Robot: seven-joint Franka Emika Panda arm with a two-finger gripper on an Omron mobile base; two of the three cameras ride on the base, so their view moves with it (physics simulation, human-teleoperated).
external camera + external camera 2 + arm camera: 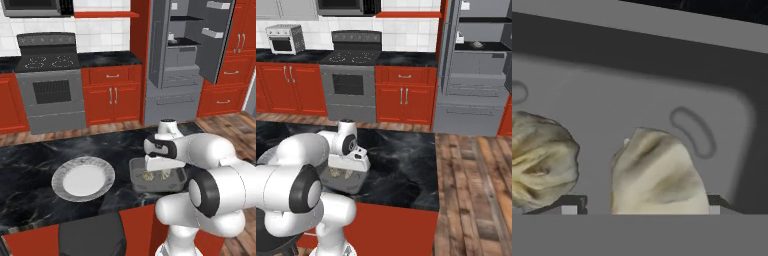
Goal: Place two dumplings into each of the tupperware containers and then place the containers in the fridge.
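A grey tupperware container [135, 176] [354, 187] [637, 85] sits on the black marble counter, just right of the plate. Two pale crimped dumplings lie inside it, side by side [148, 175] [165, 174]. My gripper [156, 171] [346, 171] [642, 207] hangs low over the tray, pointing down into it. In the hand view one dumpling [658, 175] lies between the spread fingertips [569, 208], with a gap on its left side. The other dumpling [539, 165] rests outside them to the left. The gripper is open. The fridge [190, 60] [476, 75] stands across the floor with its doors open.
A round pale grey-blue plate [83, 178] lies bare on the counter left of the tray. A grey stove [50, 85] [351, 75] and red cabinets [112, 95] line the far wall. Wooden floor [476, 190] separates the counter from the fridge. A small pale item [476, 45] rests on a fridge shelf.
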